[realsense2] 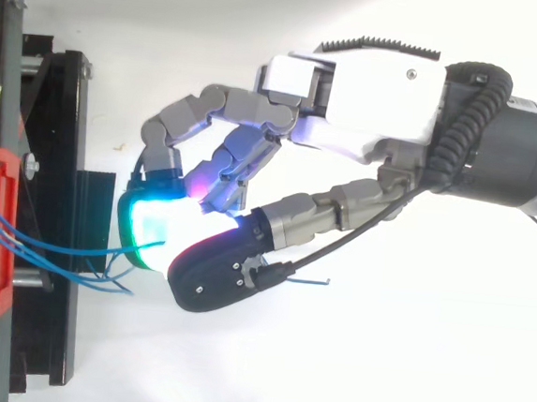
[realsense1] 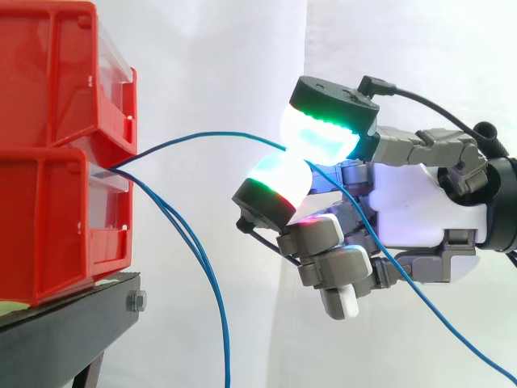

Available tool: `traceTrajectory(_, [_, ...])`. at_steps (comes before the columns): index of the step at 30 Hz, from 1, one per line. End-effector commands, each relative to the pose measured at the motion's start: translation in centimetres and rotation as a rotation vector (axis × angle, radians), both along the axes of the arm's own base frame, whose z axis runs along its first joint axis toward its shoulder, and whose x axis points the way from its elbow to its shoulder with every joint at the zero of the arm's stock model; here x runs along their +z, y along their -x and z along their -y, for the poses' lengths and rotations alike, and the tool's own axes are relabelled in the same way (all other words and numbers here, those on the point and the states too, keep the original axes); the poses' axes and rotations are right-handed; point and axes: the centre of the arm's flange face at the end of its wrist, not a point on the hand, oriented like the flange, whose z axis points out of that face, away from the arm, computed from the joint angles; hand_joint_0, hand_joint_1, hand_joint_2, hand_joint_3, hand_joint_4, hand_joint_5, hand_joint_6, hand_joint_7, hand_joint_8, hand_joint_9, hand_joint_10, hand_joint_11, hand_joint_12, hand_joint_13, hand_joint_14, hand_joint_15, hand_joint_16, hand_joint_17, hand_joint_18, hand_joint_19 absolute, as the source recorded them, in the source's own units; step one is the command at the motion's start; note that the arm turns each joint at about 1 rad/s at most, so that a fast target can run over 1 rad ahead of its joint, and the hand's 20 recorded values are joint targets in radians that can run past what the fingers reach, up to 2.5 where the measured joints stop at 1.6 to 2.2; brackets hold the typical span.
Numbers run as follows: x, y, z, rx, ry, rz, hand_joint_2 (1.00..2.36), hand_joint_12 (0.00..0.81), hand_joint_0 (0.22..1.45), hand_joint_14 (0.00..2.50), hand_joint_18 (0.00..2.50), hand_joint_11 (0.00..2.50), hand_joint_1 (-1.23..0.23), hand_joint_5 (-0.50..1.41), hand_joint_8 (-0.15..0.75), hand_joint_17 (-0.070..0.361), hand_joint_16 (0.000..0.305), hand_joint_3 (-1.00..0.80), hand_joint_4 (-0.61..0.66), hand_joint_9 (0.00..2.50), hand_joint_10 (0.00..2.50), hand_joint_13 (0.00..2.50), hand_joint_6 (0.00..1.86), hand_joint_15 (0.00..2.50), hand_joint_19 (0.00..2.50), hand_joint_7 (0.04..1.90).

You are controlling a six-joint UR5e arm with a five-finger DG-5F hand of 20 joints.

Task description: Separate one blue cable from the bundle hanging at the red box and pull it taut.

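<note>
Where the white curtain (realsense1: 202, 48) backs the whole scene, the entries run as follows. Stand (realsense1: 65, 335): black, at the lower left of the side view, carrying the bins on its top. Upper bin (realsense1: 56, 73) and lower bin (realsense1: 48, 234): red, stacked one on the other, fronts facing the hand. Hand (realsense1: 420, 202): enters from the right edge, level with the seam between the bins, near them but apart. Seen from above, the hand (realsense2: 372, 88) reaches toward the stand (realsense2: 62, 145) with its fingers bent forward. Its other fingers are curled below the palm. Pads (realsense1: 319, 136): two glowing tips, pressed together one above the other and pinching one blue cable. The upper pad is cyan with a green edge, and the lower is pale with a red edge. Cable (realsense1: 210, 134): blue and thin, it leaves the seam between the bins and rises in a shallow arc to the pinch, slightly bowed rather than straight. Beyond the pads it slants down across the palm toward the lower right corner. Loose cables (realsense1: 225, 356): two, blue, from the same seam. They drop in a curve past the lower bin and the stand's edge to the bottom of the view, apart from the hand. Bolt (realsense1: 136, 301): small, on the stand's near corner, just under the lower bin.
</note>
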Motion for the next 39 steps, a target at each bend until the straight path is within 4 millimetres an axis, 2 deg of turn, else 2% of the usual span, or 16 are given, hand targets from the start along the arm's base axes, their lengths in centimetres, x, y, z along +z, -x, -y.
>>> traceTrajectory(1, [0.01, -0.02, -0.03, 0.001, 0.0, 0.002, 1.02, 0.392, 0.6, 0.02, 0.88, 1.65, -0.7, -0.16, 0.315, 0.111, 0.05, -0.06, 0.04, 0.96, 0.01, 1.0, 0.85, 1.44, 0.86, 1.27])
traceTrajectory(5, [0.0, -0.01, -0.14, 0.003, 0.0, 0.0, 1.02, 0.37, 0.61, 0.0, 0.91, 1.77, -0.7, -0.16, 0.304, 0.11, 0.049, -0.08, 0.05, 1.0, 0.08, 1.14, 0.85, 1.68, 0.87, 1.26])
traceTrajectory(7, [-0.02, 0.0, -0.14, 0.003, -0.001, -0.001, 1.02, 0.369, 0.61, 0.53, 0.94, 1.7, -0.69, -0.16, 0.304, 0.111, 0.049, -0.11, 0.05, 0.97, 0.46, 1.12, 0.85, 1.54, 0.87, 1.25])
traceTrajectory(10, [-0.02, 0.0, -0.13, 0.001, -0.012, 0.0, 1.02, 0.375, 0.62, 0.93, 0.95, 1.64, -0.69, -0.17, 0.297, 0.111, 0.049, -0.12, 0.05, 0.94, 0.8, 1.08, 0.85, 1.43, 0.87, 1.23])
traceTrajectory(14, [-0.18, 0.13, -0.11, 0.001, -0.013, -0.011, 1.02, 0.374, 0.62, 0.95, 0.95, 1.58, -0.68, -0.17, 0.292, 0.111, 0.049, -0.13, 0.06, 0.97, 0.97, 1.06, 0.85, 1.48, 0.87, 1.21])
traceTrajectory(17, [-0.21, 0.15, -0.22, 0.003, -0.014, -0.014, 1.02, 0.373, 0.62, 1.0, 0.95, 1.62, -0.67, -0.17, 0.283, 0.112, 0.05, -0.14, 0.06, 0.99, 0.96, 1.05, 0.85, 1.51, 0.88, 1.2])
traceTrajectory(18, [-0.14, 0.11, -0.23, 0.003, -0.014, -0.012, 1.02, 0.377, 0.62, 0.97, 0.95, 1.68, -0.67, -0.17, 0.289, 0.113, 0.05, -0.14, 0.06, 0.98, 0.95, 1.04, 0.85, 1.5, 0.88, 1.2])
traceTrajectory(19, [-0.21, 0.15, -0.22, 0.003, -0.014, -0.014, 1.02, 0.373, 0.62, 0.78, 0.95, 1.71, -0.67, -0.17, 0.288, 0.113, 0.05, -0.14, 0.06, 0.99, 0.9, 1.05, 0.85, 1.57, 0.88, 1.2])
traceTrajectory(20, [-0.27, 0.11, -0.23, 0.003, -0.012, -0.015, 1.02, 0.367, 0.62, 0.35, 0.94, 1.78, -0.67, -0.17, 0.291, 0.113, 0.05, -0.14, 0.06, 0.98, 0.57, 1.1, 0.85, 1.69, 0.88, 1.2])
traceTrajectory(22, [-0.26, 0.19, -0.22, 0.003, -0.013, -0.018, 1.02, 0.369, 0.62, 0.0, 0.92, 1.85, -0.67, -0.17, 0.308, 0.113, 0.05, -0.13, 0.06, 1.0, 0.0, 1.13, 0.85, 1.7, 0.87, 1.21])
traceTrajectory(23, [-0.29, 0.23, -0.1, 0.001, -0.013, -0.021, 1.02, 0.371, 0.62, 0.01, 0.92, 1.77, -0.67, -0.17, 0.309, 0.113, 0.05, -0.13, 0.05, 0.99, 0.0, 1.11, 0.85, 1.63, 0.87, 1.21])
traceTrajectory(25, [-0.29, 0.22, -0.23, 0.004, -0.013, -0.021, 1.02, 0.389, 0.62, 0.02, 0.89, 1.28, -0.67, -0.18, 0.343, 0.112, 0.05, -0.13, 0.05, 0.89, 0.02, 1.0, 0.85, 1.27, 0.85, 1.22])
traceTrajectory(29, [-0.27, 0.2, -0.23, 0.004, -0.013, -0.02, 1.02, 0.41, 0.61, 0.03, 0.87, 0.9, -0.67, -0.17, 0.354, 0.112, 0.05, -0.13, 0.06, 0.8, 0.02, 0.89, 0.85, 0.98, 0.81, 1.21])
traceTrajectory(34, [-0.27, 0.2, -0.23, 0.004, -0.013, -0.02, 1.02, 0.412, 0.62, 0.03, 0.85, 0.95, -0.66, -0.18, 0.357, 0.113, 0.05, -0.15, 0.06, 0.93, 0.02, 0.88, 0.85, 0.98, 0.81, 1.22])
traceTrajectory(36, [-0.26, 0.19, -0.24, 0.004, -0.013, -0.018, 1.02, 0.41, 0.62, 0.03, 0.84, 1.21, -0.64, -0.19, 0.339, 0.113, 0.05, -0.18, 0.06, 1.04, 0.02, 0.89, 0.86, 1.01, 0.82, 1.2])
traceTrajectory(39, [-0.26, 0.18, -0.33, 0.004, -0.012, -0.019, 1.02, 0.41, 0.62, 0.03, 0.84, 1.38, -0.63, -0.19, 0.317, 0.113, 0.05, -0.19, 0.07, 1.12, 0.02, 0.91, 0.86, 1.04, 0.82, 1.19])
